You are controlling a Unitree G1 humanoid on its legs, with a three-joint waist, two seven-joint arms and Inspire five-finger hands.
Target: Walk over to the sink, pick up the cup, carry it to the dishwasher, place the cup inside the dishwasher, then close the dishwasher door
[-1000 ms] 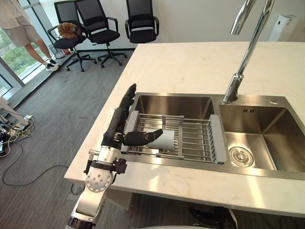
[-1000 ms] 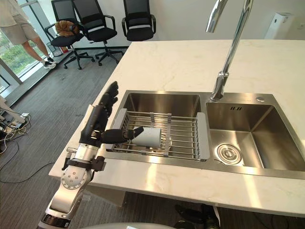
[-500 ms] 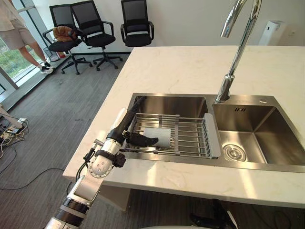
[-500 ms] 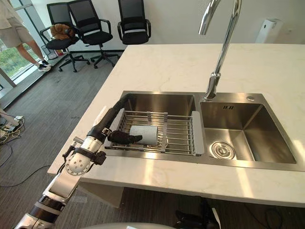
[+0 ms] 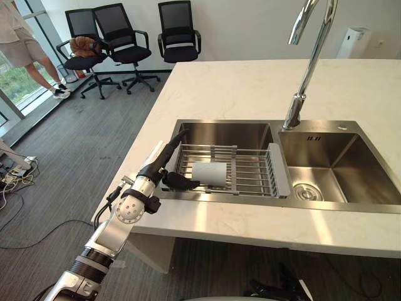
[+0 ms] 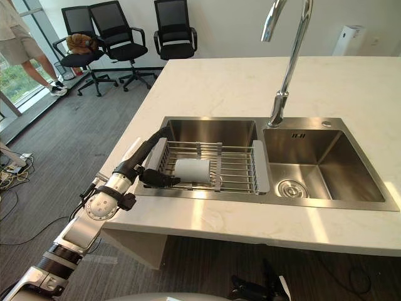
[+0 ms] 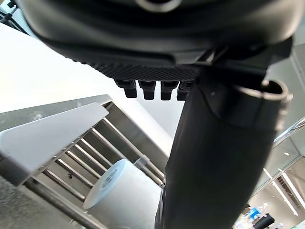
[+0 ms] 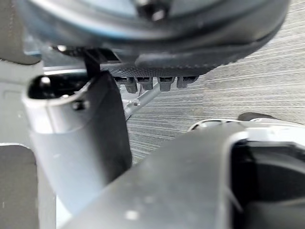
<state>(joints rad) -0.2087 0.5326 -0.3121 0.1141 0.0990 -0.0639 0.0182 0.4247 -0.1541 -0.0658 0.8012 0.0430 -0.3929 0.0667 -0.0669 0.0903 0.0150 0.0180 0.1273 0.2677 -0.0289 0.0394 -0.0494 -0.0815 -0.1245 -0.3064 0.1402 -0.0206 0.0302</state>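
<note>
So far only the walk looks finished: the robot stands at the sink, and the cup (image 5: 210, 174) has not been lifted. It lies on its side on the wire rack (image 5: 254, 174) that spans the left basin of the sink (image 5: 225, 133). Its long axis is level and runs along the rack's bars, across the basin from the robot's left to its right. In the left wrist view a flat round end faces the hand. I judge that to be the base, so the mouth should point right, towards the tap (image 5: 307, 75) and the other basin.

The left hand (image 5: 161, 168) sits at the rack's left end. Its fingers (image 5: 178, 139) stretch out straight along the basin's edge, and its thumb (image 5: 182, 182) reaches in to the cup's near end, touching it or just beside it. The hand is not wrapped around the cup, so no grip has been made. The right hand (image 8: 162, 57) hangs over the floor (image 8: 238, 95) with its fingers uncurled, holding nothing.

What remains, as I read it, is closing the hand around the cup, lifting it clear of the rack and the pale stone tabletop (image 5: 250, 88), carrying it to the dishwasher, setting it inside and shutting the door.
</note>
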